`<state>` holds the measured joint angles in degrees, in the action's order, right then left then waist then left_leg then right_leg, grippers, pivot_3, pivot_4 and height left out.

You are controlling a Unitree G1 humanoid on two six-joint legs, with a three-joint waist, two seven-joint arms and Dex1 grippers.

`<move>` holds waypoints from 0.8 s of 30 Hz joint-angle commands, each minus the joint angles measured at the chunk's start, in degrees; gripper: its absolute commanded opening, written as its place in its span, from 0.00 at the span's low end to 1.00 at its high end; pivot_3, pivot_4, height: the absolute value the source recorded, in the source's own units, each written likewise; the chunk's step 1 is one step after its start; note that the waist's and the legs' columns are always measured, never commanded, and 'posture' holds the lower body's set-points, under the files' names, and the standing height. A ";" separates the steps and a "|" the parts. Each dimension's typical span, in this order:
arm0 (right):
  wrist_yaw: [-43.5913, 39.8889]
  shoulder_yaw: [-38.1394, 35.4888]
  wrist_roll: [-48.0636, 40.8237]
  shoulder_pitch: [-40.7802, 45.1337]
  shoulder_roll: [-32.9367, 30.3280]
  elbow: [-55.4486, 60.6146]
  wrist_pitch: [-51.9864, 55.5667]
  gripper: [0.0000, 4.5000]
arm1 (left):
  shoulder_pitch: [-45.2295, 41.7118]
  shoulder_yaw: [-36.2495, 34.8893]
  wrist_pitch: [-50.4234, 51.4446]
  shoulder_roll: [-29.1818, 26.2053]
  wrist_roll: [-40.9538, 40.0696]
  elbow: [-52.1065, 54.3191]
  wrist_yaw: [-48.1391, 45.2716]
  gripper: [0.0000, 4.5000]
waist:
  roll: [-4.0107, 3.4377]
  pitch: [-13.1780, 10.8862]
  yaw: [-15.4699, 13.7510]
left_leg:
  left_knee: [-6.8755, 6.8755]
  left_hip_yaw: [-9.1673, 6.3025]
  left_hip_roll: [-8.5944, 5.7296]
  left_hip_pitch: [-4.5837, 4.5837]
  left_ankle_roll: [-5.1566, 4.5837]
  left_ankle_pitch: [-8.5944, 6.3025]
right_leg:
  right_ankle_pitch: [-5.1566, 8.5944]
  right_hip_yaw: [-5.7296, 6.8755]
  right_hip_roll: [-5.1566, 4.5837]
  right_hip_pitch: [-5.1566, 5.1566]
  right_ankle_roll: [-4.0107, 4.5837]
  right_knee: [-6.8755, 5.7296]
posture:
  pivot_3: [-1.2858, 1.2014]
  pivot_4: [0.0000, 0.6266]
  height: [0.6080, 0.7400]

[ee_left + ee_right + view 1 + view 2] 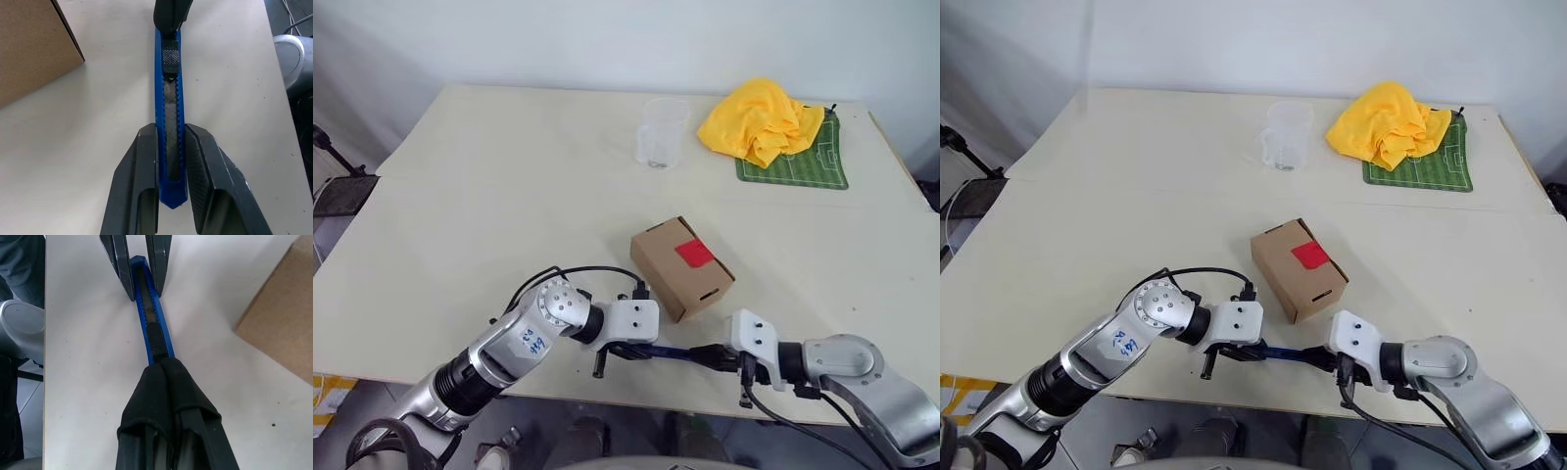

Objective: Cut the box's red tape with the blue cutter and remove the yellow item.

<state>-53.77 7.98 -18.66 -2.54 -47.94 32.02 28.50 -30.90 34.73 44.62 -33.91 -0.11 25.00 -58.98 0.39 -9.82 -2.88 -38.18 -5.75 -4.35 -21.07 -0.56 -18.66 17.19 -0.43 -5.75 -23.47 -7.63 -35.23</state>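
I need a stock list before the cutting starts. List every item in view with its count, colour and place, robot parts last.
table: one, cream, under everything.
box: one, brown cardboard, middle of the table, near the front.
red tape: one patch, red, on the box's top face.
blue cutter: one, blue, at the table's front edge, held at both ends.
cup: one, clear, far side of the table.
cloth: one, yellow, far right, bunched on the mat.
mat: one, green with white pitch lines, far right.
left gripper: black fingers shut on the cutter.
right gripper: black fingers shut on the cutter's other end.
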 commanded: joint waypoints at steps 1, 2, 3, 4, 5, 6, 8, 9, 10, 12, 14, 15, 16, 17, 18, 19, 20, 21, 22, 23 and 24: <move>-0.32 3.00 1.18 0.31 0.50 -0.58 0.30 0.00 | 0.39 1.06 0.66 0.08 -0.26 0.19 0.24 0.10 | 0.00 0.00 0.01 | 0.00 0.00 0.00 0.00 0.00 0.00 | 0.00 0.00 0.00 0.00 0.00 0.00 | 0.52 0.24 1.00; -0.31 3.20 1.16 0.50 0.58 -0.61 0.37 0.00 | 0.38 1.07 0.66 0.12 -0.28 0.17 0.27 0.10 | 0.00 0.00 0.02 | 0.00 0.00 0.00 0.00 0.00 0.00 | 0.00 0.01 0.00 0.00 0.00 0.00 | 0.52 0.24 1.00; -0.28 4.08 1.20 1.39 1.18 -0.55 0.55 0.00 | 0.38 1.17 0.73 0.30 -0.31 0.14 0.37 0.10 | 0.00 0.00 0.02 | 0.00 0.00 0.00 0.00 0.00 0.00 | 0.00 0.00 0.00 0.00 0.00 0.00 | 0.52 0.24 1.00; 0.08 5.15 1.54 2.61 1.96 -0.58 1.01 0.00 | 0.36 1.31 0.80 0.54 -0.35 0.13 0.47 0.10 | 0.01 0.01 0.02 | 0.00 0.00 0.00 0.00 0.00 0.00 | 0.00 0.00 0.00 0.00 0.00 0.00 | 0.52 0.24 1.00; 0.34 5.90 1.79 3.47 2.48 -0.61 1.35 0.00 | 0.34 1.41 0.86 0.69 -0.37 0.12 0.53 0.10 | 0.01 0.01 0.04 | 0.00 0.00 0.01 0.01 0.00 0.00 | 0.00 0.00 0.01 0.00 0.00 0.00 | 0.52 0.24 1.00; 0.37 6.44 1.78 4.15 2.87 -0.61 1.77 0.00 | 0.33 1.46 0.94 0.85 -0.42 0.13 0.61 0.10 | -0.01 0.02 0.05 | -0.01 0.00 0.01 0.01 0.00 0.00 | 0.00 0.00 0.01 0.00 0.00 -0.01 | 0.52 0.24 1.00; 0.54 6.66 1.53 4.72 3.27 -0.60 2.45 0.00 | 0.30 1.48 1.03 0.90 -0.45 0.11 0.62 0.10 | -0.01 0.02 -0.04 | -0.01 0.01 -0.01 0.01 0.00 0.00 | 0.00 0.00 -0.01 0.00 0.00 -0.03 | 0.52 0.24 1.00; 0.49 6.72 1.42 4.85 3.31 -0.58 2.65 0.00 | 0.29 1.47 1.06 0.93 -0.46 0.09 0.65 0.10 | -0.01 0.02 -0.12 | -0.02 -0.01 -0.01 -0.01 0.00 0.00 | 0.00 0.00 -0.01 0.00 0.00 -0.03 | 0.52 0.24 1.00; 0.38 6.81 1.39 4.93 3.27 -0.60 2.75 0.00 | 0.35 1.43 1.06 0.87 -0.49 0.10 0.66 0.10 | -0.01 0.02 -0.12 | -0.03 -0.02 -0.01 -0.02 0.00 0.00 | 0.00 0.00 -0.01 0.00 0.00 -0.02 | 0.52 0.24 1.00; 0.20 7.00 1.37 5.05 3.22 -0.67 2.82 0.00 | 0.48 1.42 1.08 0.77 -0.53 0.13 0.69 0.10 | -0.01 0.02 -0.10 | -0.02 -0.02 -0.03 -0.02 0.00 0.00 | 0.00 0.00 -0.02 0.00 0.00 -0.01 | 0.52 0.24 1.00; 0.21 7.22 1.40 5.13 3.31 -0.68 2.87 0.00 | 0.57 1.44 1.11 0.76 -0.57 0.16 0.76 0.10 | -0.01 0.02 -0.07 | -0.02 -0.02 -0.03 -0.01 0.00 0.00 | 0.00 0.00 -0.01 0.00 0.00 -0.01 | 0.52 0.24 1.00; 0.26 7.31 1.34 5.16 3.42 -0.64 2.95 0.00 | 0.59 1.46 1.13 0.77 -0.59 0.18 0.77 0.10 | -0.02 0.02 -0.07 | -0.02 -0.02 -0.02 -0.01 0.00 0.00 | 0.00 0.00 -0.01 0.00 0.00 -0.02 | 0.52 0.24 1.00; 0.30 7.39 1.31 5.19 3.49 -0.61 3.03 0.00 | 0.57 1.48 1.13 0.79 -0.61 0.16 0.78 0.10 | -0.01 0.02 -0.07 | -0.02 -0.01 -0.02 -0.01 0.00 0.00 | 0.00 0.01 -0.01 0.00 0.00 -0.02 | 0.52 0.24 1.00; 0.30 7.42 1.28 5.24 3.53 -0.63 3.06 0.00 | 0.51 1.51 1.12 0.83 -0.61 0.10 0.77 0.10 | -0.01 0.02 -0.06 | -0.02 -0.01 -0.02 -0.01 0.00 0.00 | 0.00 0.00 -0.01 0.00 0.00 -0.02 | 0.52 0.24 1.00; 0.32 7.53 1.26 5.27 3.64 -0.66 3.11 0.00 | 0.44 1.53 1.09 0.87 -0.61 0.02 0.77 0.10 | -0.01 0.02 -0.06 | -0.02 -0.01 -0.02 -0.01 0.00 0.00 | 0.00 0.00 -0.01 0.00 0.00 -0.01 | 0.52 0.24 1.00; 0.44 7.79 1.31 5.34 3.88 -0.72 3.17 0.00 | 0.41 1.54 1.06 0.87 -0.63 0.00 0.73 0.10 | -0.01 0.02 -0.05 | -0.02 -0.01 -0.02 -0.01 0.00 0.00 | 0.00 0.00 -0.01 0.00 0.00 -0.01 | 0.52 0.24 1.00; 0.58 8.05 1.27 5.48 4.26 -0.81 3.30 0.00 | 0.40 1.56 0.94 0.81 -0.63 0.01 0.66 0.10 | -0.02 0.03 -0.03 | -0.02 -0.01 -0.02 0.00 0.00 0.00 | 0.00 0.00 -0.01 0.00 0.00 -0.02 | 0.52 0.24 1.00; 0.74 8.18 1.17 5.60 4.65 -0.86 3.45 0.00 | 0.43 1.56 0.87 0.76 -0.64 0.04 0.62 0.10 | -0.02 0.03 -0.02 | -0.02 -0.01 -0.02 0.00 0.00 0.00 | 0.00 0.00 -0.01 0.00 0.00 -0.02 | 0.52 0.24 1.00; 0.86 8.21 0.98 5.78 5.00 -0.92 3.69 0.00 | 0.45 1.55 0.79 0.71 -0.67 0.02 0.56 0.10 | -0.02 0.03 -0.02 | -0.02 -0.01 -0.02 0.00 0.00 0.00 | 0.00 0.00 -0.01 0.00 0.00 -0.02 | 0.52 0.24 1.00; 0.93 8.20 0.73 6.04 5.34 -0.99 4.06 0.00 | 0.46 1.57 0.64 0.66 -0.66 -0.01 0.51 0.10 | -0.02 0.02 -0.03 | -0.02 -0.01 -0.02 0.00 0.00 0.00 | 0.00 0.00 -0.01 0.00 0.00 -0.02 | 0.52 0.24 1.00; 0.96 8.27 0.63 6.32 5.59 -1.08 4.34 0.00 | 0.48 1.57 0.54 0.63 -0.68 -0.04 0.47 0.10 | -0.02 0.03 -0.02 | -0.02 -0.01 -0.02 0.00 0.00 0.00 | 0.00 0.00 -0.01 0.00 0.00 -0.02 | 0.52 0.24 1.00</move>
<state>-52.85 15.14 -17.83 3.85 -42.68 31.27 31.72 -30.96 34.81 45.04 -33.42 -0.58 24.98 -58.60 0.37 -9.79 -2.90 -38.20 -5.77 -4.37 -21.08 -0.56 -18.66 17.19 -0.43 -5.76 -23.47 -7.62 -35.25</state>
